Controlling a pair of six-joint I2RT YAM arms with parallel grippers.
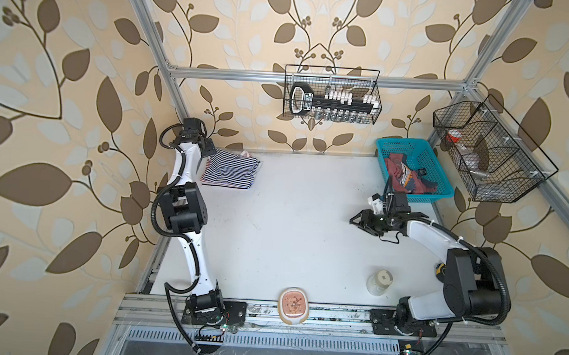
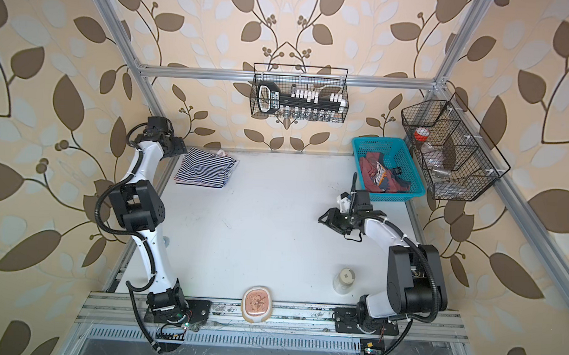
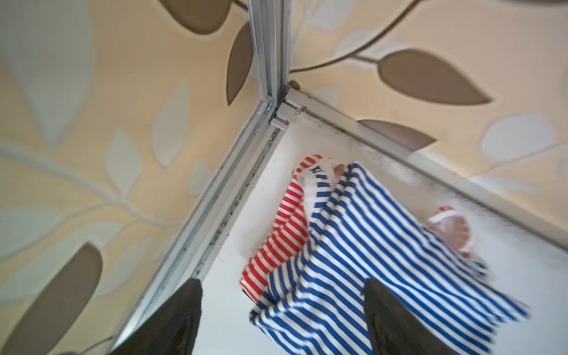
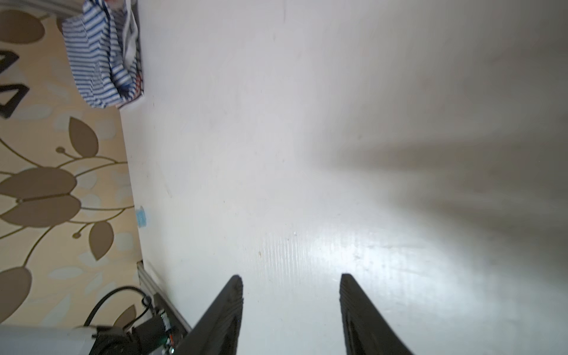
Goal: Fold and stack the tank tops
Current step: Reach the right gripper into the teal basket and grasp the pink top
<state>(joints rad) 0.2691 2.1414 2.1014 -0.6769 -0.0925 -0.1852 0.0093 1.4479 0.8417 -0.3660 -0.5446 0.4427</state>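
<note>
Walls papered in cream with brown leaves (image 1: pixel 65 109) are seen on three sides, and an aluminium frame (image 1: pixel 314 78) is set in front of them. A white table (image 1: pixel 290 234), scuffed and mostly bare, fills the floor of the frame in both top views.

A long wire basket (image 1: pixel 497 191) is hung on the right rail and divided into compartments. An orange-capped item (image 1: pixel 454 136) is held in one of them, and clear items too small to identify lie in the others. A second wire basket (image 1: pixel 290 86) is hung on the back rail, and a black tool rack (image 1: pixel 329 102) with white and metal pieces is held in it.

A blue plastic basket (image 1: pixel 422 154) is placed at the table's far right corner. The dusty red tank top (image 1: pixel 397 168) is bunched inside it, with a printed patch showing.

At the far left corner the navy-and-white striped tank top (image 1: pixel 230 171) is laid folded on the table. The red-and-white striped tank top (image 3: pixel 285 221) is seen beneath it, with its edge and a strap showing.

The left gripper (image 3: pixel 282 280) is held well above the table, by the far left corner of this stack. Its fingers are spread wide and nothing is clamped between them.

The right gripper (image 4: pixel 290 276) is held over bare table, near the blue basket. Its fingers are parted and nothing is held.

A pale jar (image 1: pixel 380 283) is stood near the right arm's base. A small oval dish (image 1: pixel 293 305) is set on the front rail.
</note>
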